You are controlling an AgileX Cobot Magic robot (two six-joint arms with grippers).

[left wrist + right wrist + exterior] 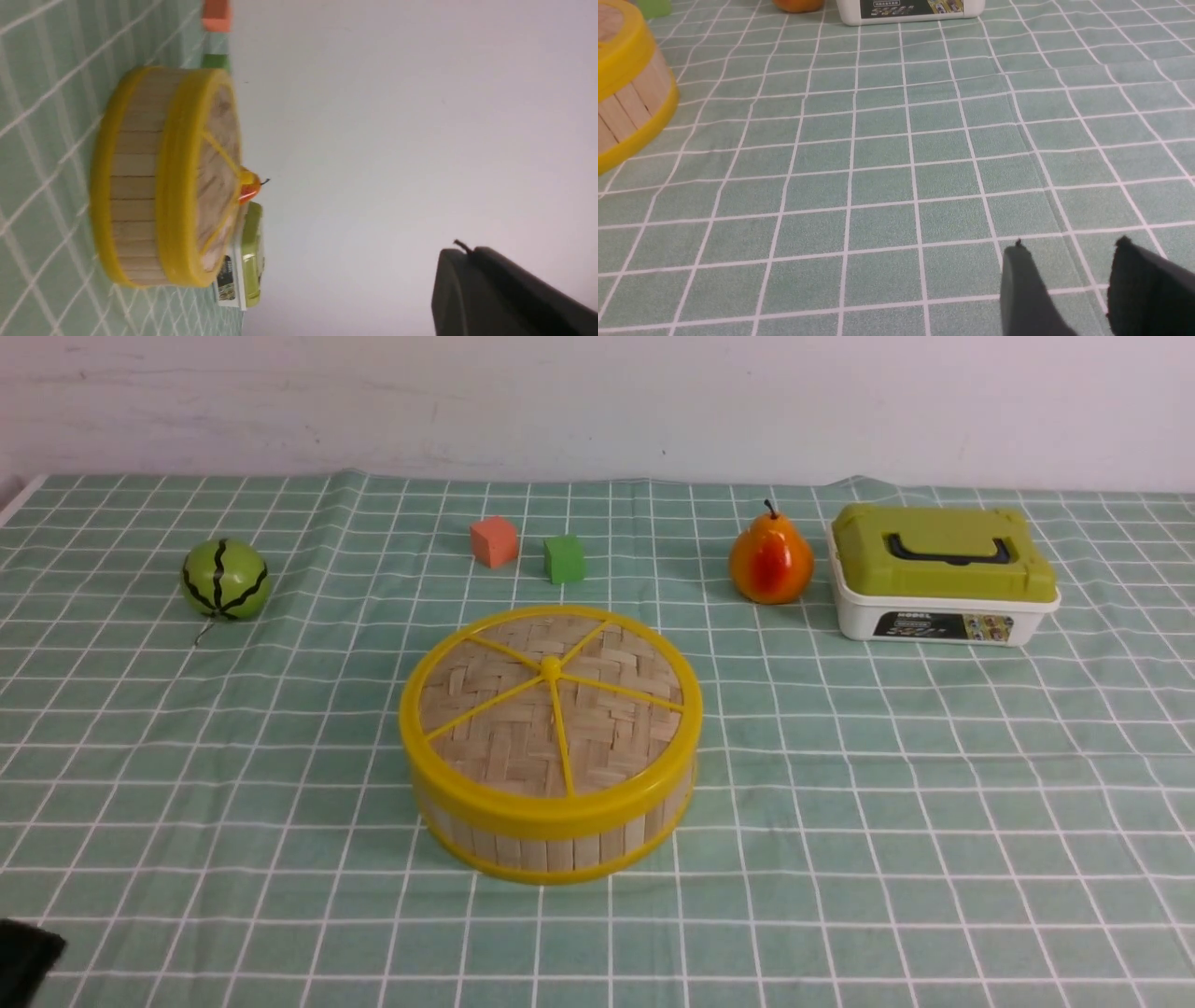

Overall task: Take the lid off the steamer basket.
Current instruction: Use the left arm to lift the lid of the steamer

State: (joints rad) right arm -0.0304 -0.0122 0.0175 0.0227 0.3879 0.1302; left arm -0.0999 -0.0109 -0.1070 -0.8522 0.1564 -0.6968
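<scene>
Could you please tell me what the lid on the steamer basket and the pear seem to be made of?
The lid: apparently matt woven bamboo, given its crossing pale strips, with smooth, probably plastic yellow rim and spokes. The pear: glossy, perhaps painted foam or plastic, judging by its bright highlight and uniform shine.

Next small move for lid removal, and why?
I'd probably bring the shut left end effector toward the lid and open it on the way: the lid still sits on the steamer basket, its centre knob stands up uncovered, and nothing is gripping it.
</scene>
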